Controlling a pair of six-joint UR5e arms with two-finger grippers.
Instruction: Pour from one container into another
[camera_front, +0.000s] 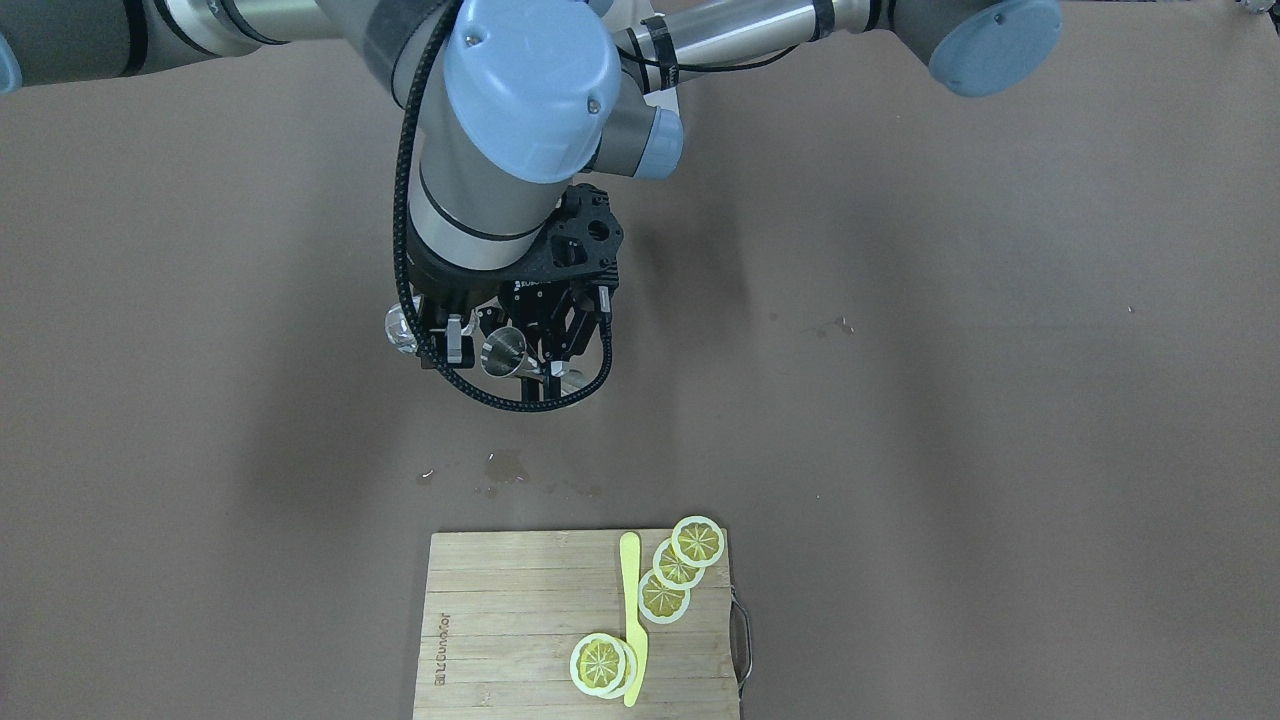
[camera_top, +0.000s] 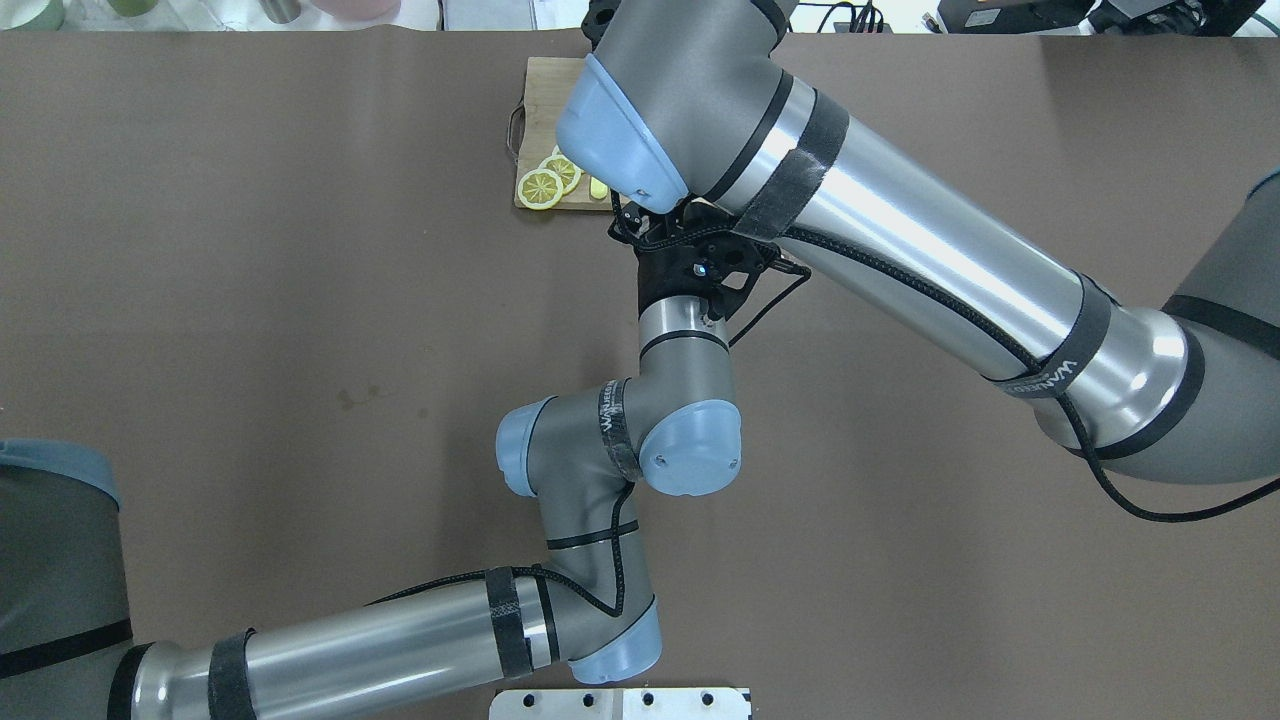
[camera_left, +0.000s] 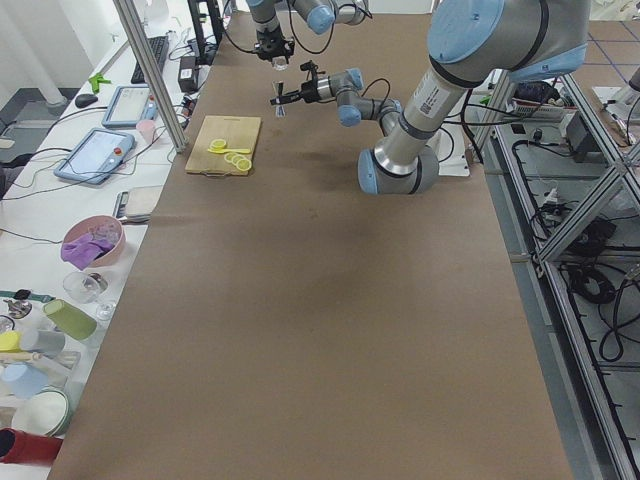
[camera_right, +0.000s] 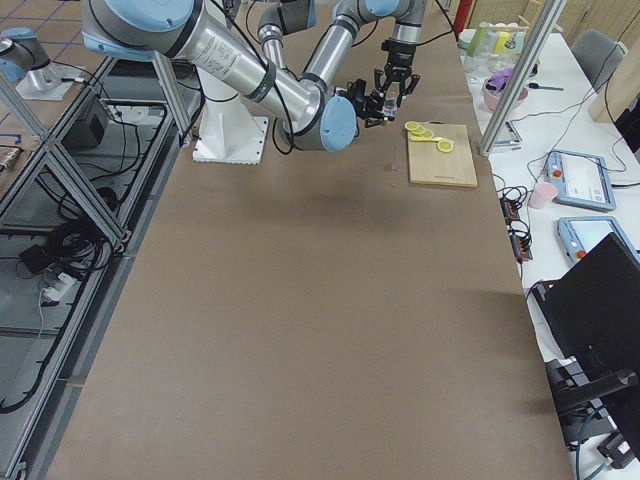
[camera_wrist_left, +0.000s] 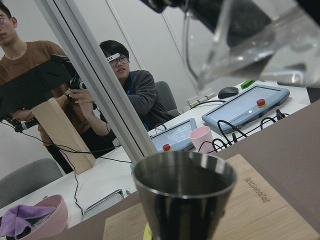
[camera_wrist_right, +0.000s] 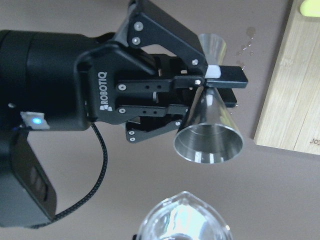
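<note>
A steel jigger hangs above the brown table, and my left gripper is shut on its narrow waist. Its open mouth faces the right wrist camera. In the left wrist view the jigger fills the lower middle. A clear glass sits right beside it, with my right gripper shut on it. In the left wrist view the glass is tilted, up and to the right of the jigger's rim. The right wrist view shows the glass at its bottom edge. In the overhead view the arms hide both containers.
A wooden cutting board lies at the table's far edge with lemon slices and a yellow knife. Small wet spots mark the table between the board and the grippers. People sit beyond the table.
</note>
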